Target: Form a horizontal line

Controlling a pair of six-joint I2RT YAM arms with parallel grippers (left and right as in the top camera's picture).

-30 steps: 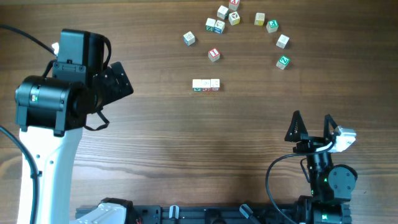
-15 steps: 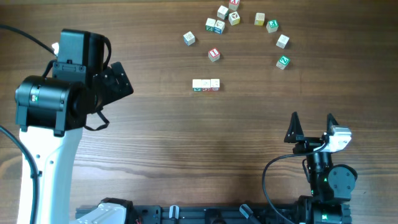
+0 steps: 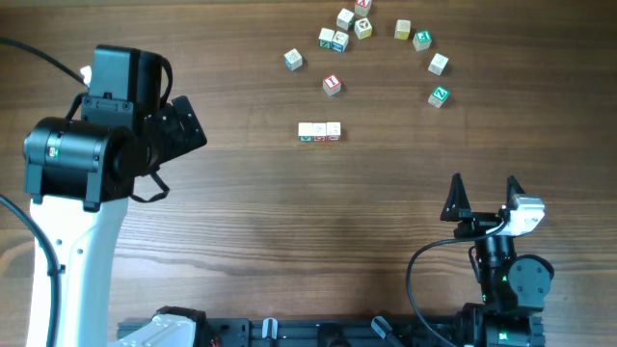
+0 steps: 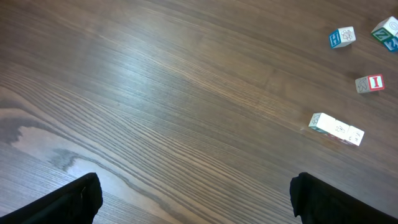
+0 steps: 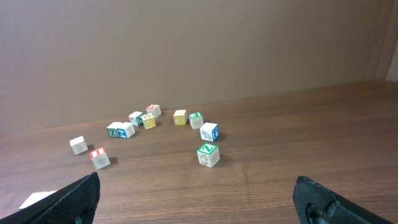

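The horizontal line point(image 3: 319, 132) is a short row of three whitish letter cubes joined side to side, near the table's middle. It also shows in the left wrist view point(image 4: 336, 129) and as a sliver at the left edge of the right wrist view point(image 5: 36, 199). My left gripper point(image 4: 193, 199) is open and empty, raised over bare wood far left of the row. My right gripper point(image 3: 482, 200) is open and empty near the front right, well away from the row; it also shows in the right wrist view point(image 5: 198, 202).
Several loose letter cubes lie scattered at the back: a red-marked one point(image 3: 332, 85), a green Z cube point(image 3: 439, 95), one at the left point(image 3: 293, 60) and a cluster point(image 3: 343, 31). The arm bases stand along the front edge.
The right gripper has turned slightly and settled between one second ago and half a second ago. Nothing else has moved.
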